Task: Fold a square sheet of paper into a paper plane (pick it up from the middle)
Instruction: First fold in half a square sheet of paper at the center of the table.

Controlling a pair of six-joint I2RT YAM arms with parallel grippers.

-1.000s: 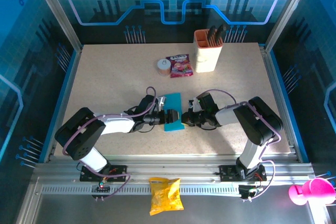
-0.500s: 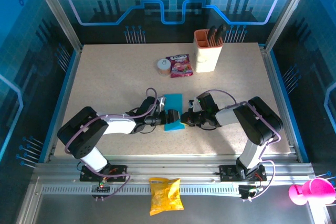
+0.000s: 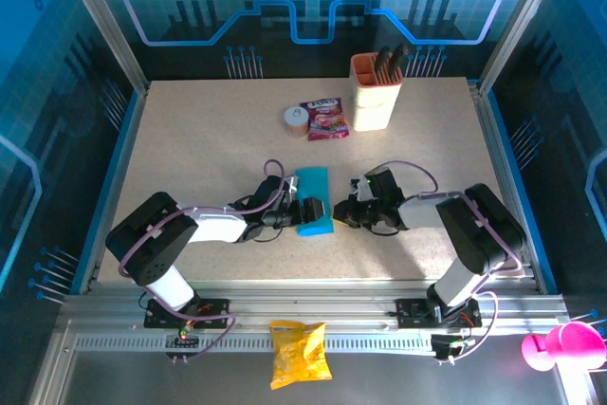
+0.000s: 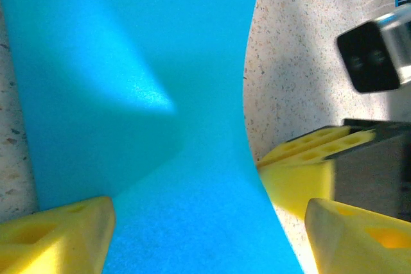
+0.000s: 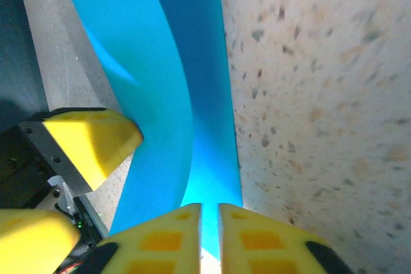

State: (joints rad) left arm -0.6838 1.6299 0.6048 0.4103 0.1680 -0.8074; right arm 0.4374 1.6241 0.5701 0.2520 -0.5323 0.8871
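The part-folded square sheet of paper (image 3: 313, 198) lies mid-table, straddled by the wide-spread left gripper (image 4: 205, 213), with its edge pinched in the nearly closed right gripper (image 5: 209, 213). Thin, light and limp, it is judged best held gently at a crease.

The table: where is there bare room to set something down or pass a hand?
Bare: the far-left table corner, left of the small roll, and the right stretch between the holder and the right arm. Crowded: the middle, where the left gripper and right gripper meet at the blue sheet.
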